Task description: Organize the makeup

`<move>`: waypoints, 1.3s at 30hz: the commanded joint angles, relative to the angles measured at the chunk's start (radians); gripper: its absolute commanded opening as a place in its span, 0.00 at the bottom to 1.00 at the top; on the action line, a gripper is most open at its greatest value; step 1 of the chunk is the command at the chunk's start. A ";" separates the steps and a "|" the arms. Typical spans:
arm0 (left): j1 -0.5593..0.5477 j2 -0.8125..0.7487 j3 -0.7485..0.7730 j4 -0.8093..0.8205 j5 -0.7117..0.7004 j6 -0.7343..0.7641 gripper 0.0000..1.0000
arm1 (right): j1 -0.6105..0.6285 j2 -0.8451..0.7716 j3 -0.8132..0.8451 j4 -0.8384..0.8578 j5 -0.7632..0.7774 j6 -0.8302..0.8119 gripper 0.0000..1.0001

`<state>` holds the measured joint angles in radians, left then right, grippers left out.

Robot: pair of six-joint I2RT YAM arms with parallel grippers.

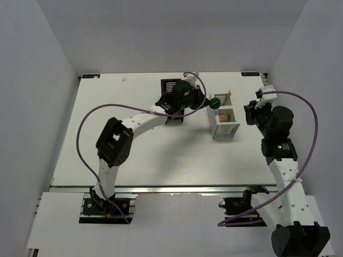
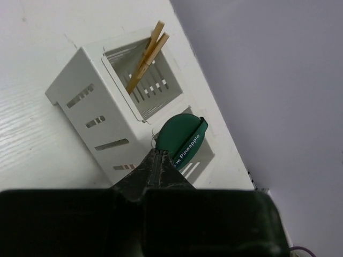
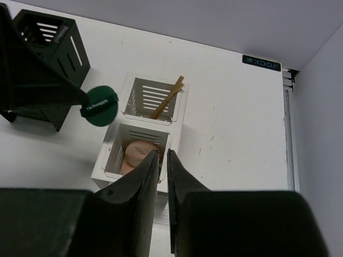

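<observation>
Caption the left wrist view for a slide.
Left end effector shut on a green disc by the white organizer holding tan sticks.

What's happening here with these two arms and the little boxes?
They are sorting makeup into organizers. The left gripper pinches a green disc by its edge, right by the white organizer. Two tan sticks stand in one of its compartments and a peach puff lies in another. The right gripper hovers to the right of the white organizer, jaws nearly together, holding nothing. A black organizer stands nearby.
</observation>
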<state>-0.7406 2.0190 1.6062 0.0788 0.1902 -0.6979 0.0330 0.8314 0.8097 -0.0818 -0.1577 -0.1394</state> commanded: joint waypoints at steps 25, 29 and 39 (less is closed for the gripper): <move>-0.077 0.184 0.230 -0.073 0.068 -0.043 0.45 | -0.013 -0.048 -0.064 0.036 0.044 0.047 0.21; -0.077 0.166 0.274 -0.073 0.063 -0.029 0.48 | -0.013 -0.048 -0.050 0.013 0.003 0.034 0.38; -0.011 -0.245 0.074 -0.114 -0.043 0.113 0.98 | -0.013 0.035 0.106 -0.234 -0.137 0.041 0.72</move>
<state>-0.7925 2.0220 1.7607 -0.0589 0.1925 -0.6285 0.0254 0.8612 0.8383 -0.2348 -0.2665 -0.1070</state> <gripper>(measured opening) 0.982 0.706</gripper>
